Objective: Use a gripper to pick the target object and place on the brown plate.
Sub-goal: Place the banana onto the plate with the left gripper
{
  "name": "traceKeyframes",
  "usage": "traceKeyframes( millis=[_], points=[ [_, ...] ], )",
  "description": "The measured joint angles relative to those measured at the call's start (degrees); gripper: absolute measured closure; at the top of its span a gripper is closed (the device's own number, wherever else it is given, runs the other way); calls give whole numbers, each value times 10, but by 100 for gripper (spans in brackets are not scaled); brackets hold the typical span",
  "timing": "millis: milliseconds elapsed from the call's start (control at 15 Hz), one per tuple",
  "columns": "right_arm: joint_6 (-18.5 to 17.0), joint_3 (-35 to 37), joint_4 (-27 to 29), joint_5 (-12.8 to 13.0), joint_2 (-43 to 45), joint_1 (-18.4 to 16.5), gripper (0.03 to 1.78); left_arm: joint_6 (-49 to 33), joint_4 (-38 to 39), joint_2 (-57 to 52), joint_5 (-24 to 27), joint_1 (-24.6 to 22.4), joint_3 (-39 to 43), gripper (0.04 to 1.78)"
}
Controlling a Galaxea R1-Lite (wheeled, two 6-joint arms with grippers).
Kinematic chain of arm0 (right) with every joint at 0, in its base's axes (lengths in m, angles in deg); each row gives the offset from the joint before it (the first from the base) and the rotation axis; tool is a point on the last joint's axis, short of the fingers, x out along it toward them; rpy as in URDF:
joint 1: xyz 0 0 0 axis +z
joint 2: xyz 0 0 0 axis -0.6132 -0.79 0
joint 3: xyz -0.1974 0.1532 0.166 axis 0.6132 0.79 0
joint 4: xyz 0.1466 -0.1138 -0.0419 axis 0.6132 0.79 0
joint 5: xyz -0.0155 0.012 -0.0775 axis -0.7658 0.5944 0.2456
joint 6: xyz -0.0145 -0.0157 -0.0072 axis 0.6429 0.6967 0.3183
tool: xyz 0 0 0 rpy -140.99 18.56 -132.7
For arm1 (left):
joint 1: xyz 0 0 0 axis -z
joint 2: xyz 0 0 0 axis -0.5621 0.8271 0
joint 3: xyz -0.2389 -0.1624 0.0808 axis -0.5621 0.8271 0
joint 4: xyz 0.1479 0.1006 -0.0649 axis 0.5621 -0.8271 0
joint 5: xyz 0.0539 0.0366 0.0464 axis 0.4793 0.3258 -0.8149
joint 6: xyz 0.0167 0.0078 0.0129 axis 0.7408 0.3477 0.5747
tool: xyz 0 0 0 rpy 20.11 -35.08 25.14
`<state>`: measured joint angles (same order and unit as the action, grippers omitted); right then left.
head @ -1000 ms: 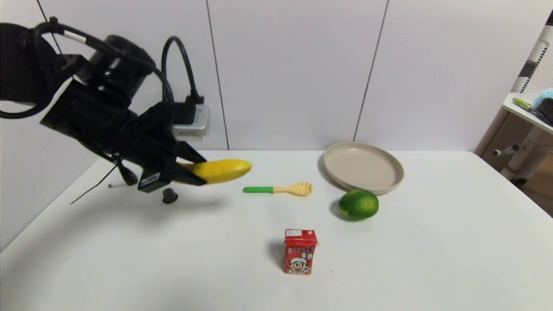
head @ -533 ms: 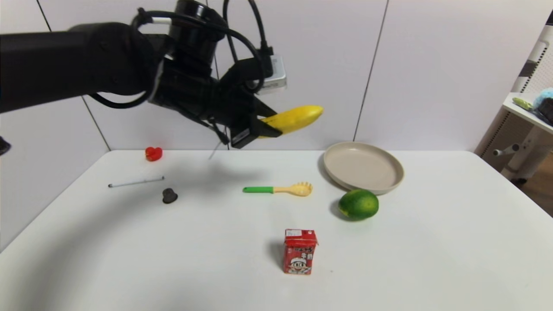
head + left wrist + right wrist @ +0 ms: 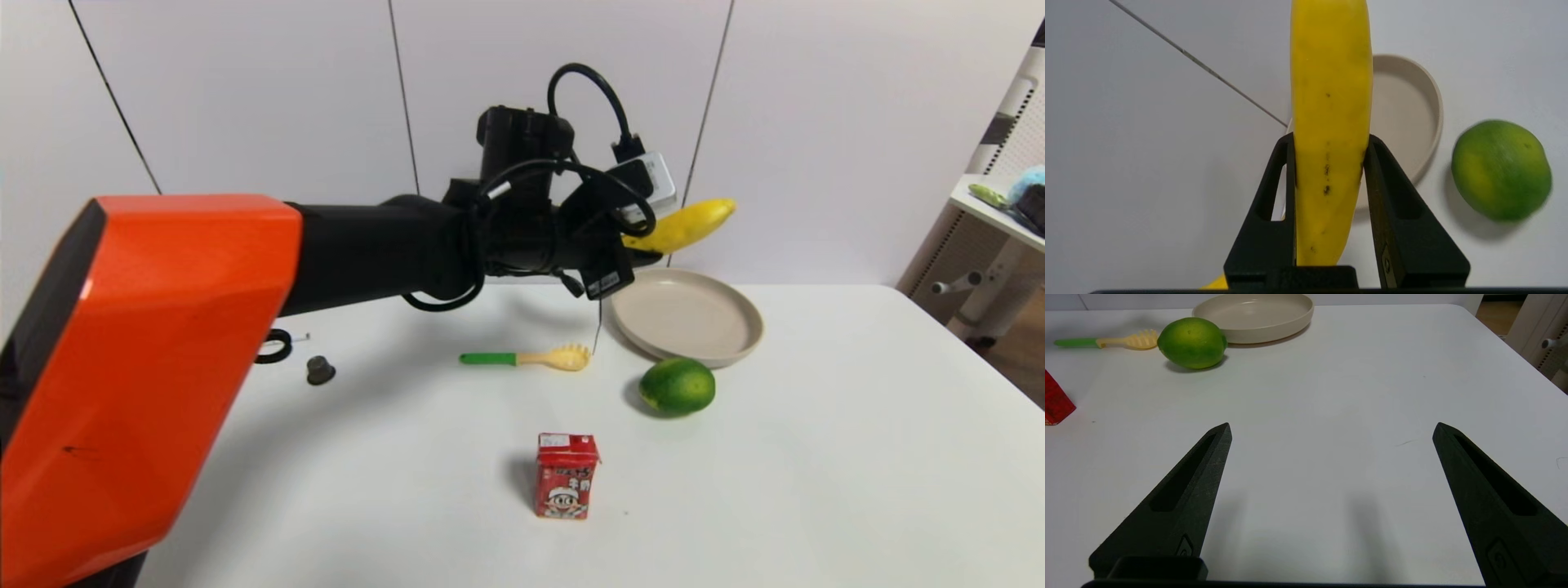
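The left gripper [image 3: 1327, 163] is clenched around the banana [image 3: 1331, 102] near its lower half, holding it aloft over what seems the near edge of the brown plate [image 3: 687, 317], ready for lowering. The right gripper [image 3: 1331, 433] hangs spread wide above the tabletop [image 3: 1331, 396].

Banana [image 3: 1331, 122]: tip cut off by the top edge of the left wrist view, stem end hidden behind the left gripper [image 3: 1329, 143] body at lower centre. Brown plate [image 3: 1404, 122]: middle covered by the banana. Green citrus [image 3: 1500, 169] at right: blurred. In the head view, pen [image 3: 298, 336] at left mostly hidden behind the orange arm cover [image 3: 147, 376]. Red carton [image 3: 1055, 402] cut off at the left edge of the right wrist view.
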<state>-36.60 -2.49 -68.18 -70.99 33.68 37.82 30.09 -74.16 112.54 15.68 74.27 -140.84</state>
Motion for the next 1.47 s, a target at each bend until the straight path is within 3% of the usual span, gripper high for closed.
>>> traceKeyframes(
  millis=[200,667,1400,1467],
  points=[
    [0,0,0,0,0,0,11,-31,101,47,-1,15,0,130],
    [0,0,0,0,0,0,11,-73,257,137,-4,33,-2,130],
    [0,0,0,0,0,0,11,-93,301,199,-7,45,-7,130],
    [0,0,0,0,0,0,11,-93,301,200,-7,45,-7,121]
  ],
)
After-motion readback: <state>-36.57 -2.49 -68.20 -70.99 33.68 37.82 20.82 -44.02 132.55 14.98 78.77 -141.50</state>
